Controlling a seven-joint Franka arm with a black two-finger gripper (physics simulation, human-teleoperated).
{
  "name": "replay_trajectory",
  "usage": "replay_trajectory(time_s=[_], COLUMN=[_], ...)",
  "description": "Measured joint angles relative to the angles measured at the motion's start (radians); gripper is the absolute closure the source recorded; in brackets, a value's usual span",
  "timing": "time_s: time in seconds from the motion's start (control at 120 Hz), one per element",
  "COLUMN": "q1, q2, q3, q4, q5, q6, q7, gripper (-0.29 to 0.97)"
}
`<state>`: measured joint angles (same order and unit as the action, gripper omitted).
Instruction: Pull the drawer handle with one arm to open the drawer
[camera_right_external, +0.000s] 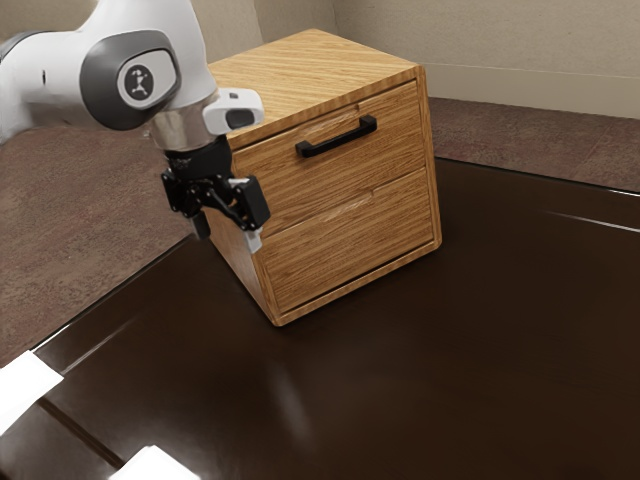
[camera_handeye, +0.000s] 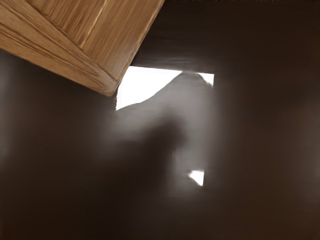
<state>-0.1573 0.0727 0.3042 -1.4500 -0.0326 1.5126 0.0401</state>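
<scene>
The exterior camera looked down from beside the arm (camera_right_external: 60, 60), across the table (camera_right_external: 450, 380) at the cabinet (camera_right_external: 300, 75). The wrist camera faced down, close over the cabinet (camera_handeye: 75, 40) corner and table (camera_handeye: 270, 150).

No words or numbers are legible; the grey joint cap (camera_right_external: 100, 75) bears a small emblem (camera_right_external: 137, 82).

Soft even light, white glare patches on glossy dark table (camera_right_external: 480, 340)

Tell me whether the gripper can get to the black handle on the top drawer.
Probably yes. The gripper hangs open by the front corner of the cabinet, below the handle and toward the exterior view's left of it. Nothing stands before the drawer front between them; it would need to rise and turn.
</scene>
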Motion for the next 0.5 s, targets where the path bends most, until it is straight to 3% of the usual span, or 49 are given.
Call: replay_trajectory(time_s=[0.133, 0.2, 0.325, 0.367, 0.458, 0.5], q1=[-0.002, -0.011, -0.018, -0.077, -0.301, -0.352], q2=[-0.001, -0.068, -0.005, 0.029, 0.060, 0.068], q3=[-0.004, -0.019, -0.045, -0.046, -0.051, -0.052], q4=[0.017, 0.093, 0.114, 0.114, 0.115, 0.115], q5=[0.004, 0.034, 0.212, 0.262, 0.355, 0.382], q6=[-0.003, -0.002, 0.042, 0.065, 0.106, 0.121], q7=[0.003, 0.005, 0.005, 0.009, 0.019, 0.023], gripper=[0.00, 0.00, 0.00, 0.00, 0.00, 0.00])
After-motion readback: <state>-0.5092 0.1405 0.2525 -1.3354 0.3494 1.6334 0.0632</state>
